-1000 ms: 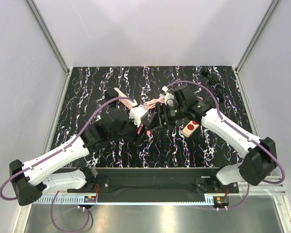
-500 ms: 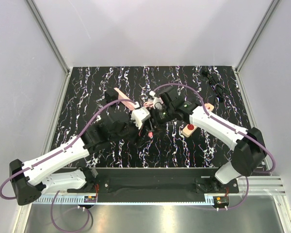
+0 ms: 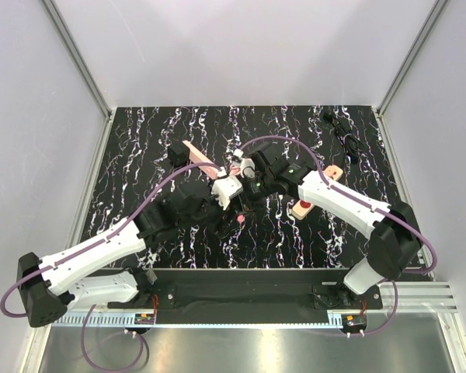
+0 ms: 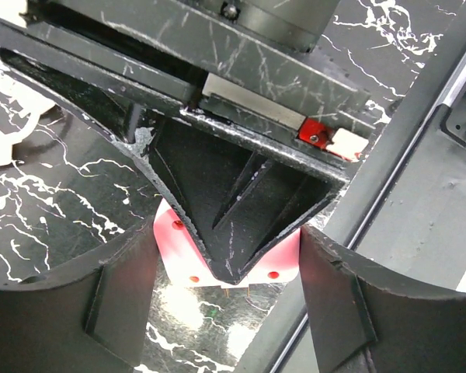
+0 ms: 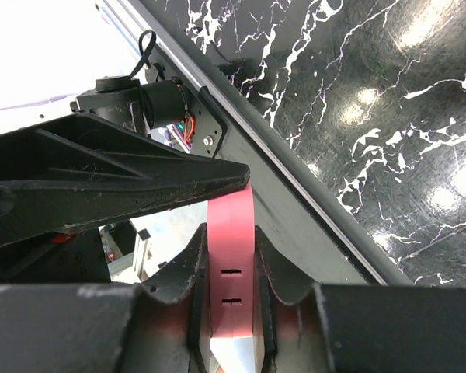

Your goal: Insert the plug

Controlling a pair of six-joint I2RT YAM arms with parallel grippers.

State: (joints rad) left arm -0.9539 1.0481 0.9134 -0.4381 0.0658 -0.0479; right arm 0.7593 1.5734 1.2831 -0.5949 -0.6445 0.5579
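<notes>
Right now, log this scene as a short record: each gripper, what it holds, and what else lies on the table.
left gripper: fingers apart, pink piece fills the gap, apparently gripped
right gripper: shut on the pink piece
position: both grippers meet mid-table
wooden block with red button: lying on the table beside the right arm, not held
black cord: far right corner, apart from both arms

The plug, a thin flat pink piece with two small dark slots in its face and a whitish near end, stands on edge above the middle of the table, its faces pinched by the right gripper, its width gripped by the left gripper
</notes>
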